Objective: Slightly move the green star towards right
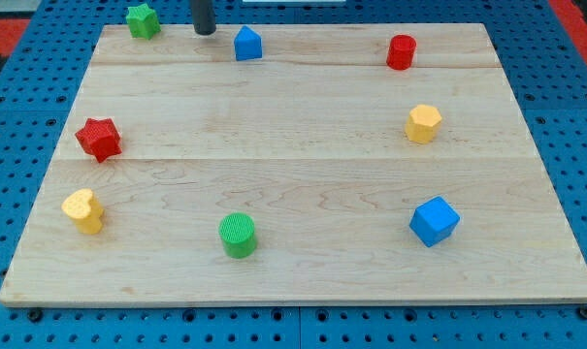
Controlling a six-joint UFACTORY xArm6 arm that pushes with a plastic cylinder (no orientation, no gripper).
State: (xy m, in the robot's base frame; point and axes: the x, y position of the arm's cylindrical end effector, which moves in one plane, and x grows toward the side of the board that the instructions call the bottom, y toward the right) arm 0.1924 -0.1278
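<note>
Our tool, a bare rod gripping nothing, its tip right of the green star, left of the blue block, on our bench

Rod comes down from the view's top, only its short lower stretch in frame, dark grey, upright, no visible tilt. My tip sits at the board's top edge, left of centre, nearer the top-left corner than the top-right. It looks to be on or just above the wood there; actual contact can't be told. Rest of the arm is cut off by the frame's top, so wrist and joints don't show. Tip touches no block, stands clear with bare wood on both sides.
</note>
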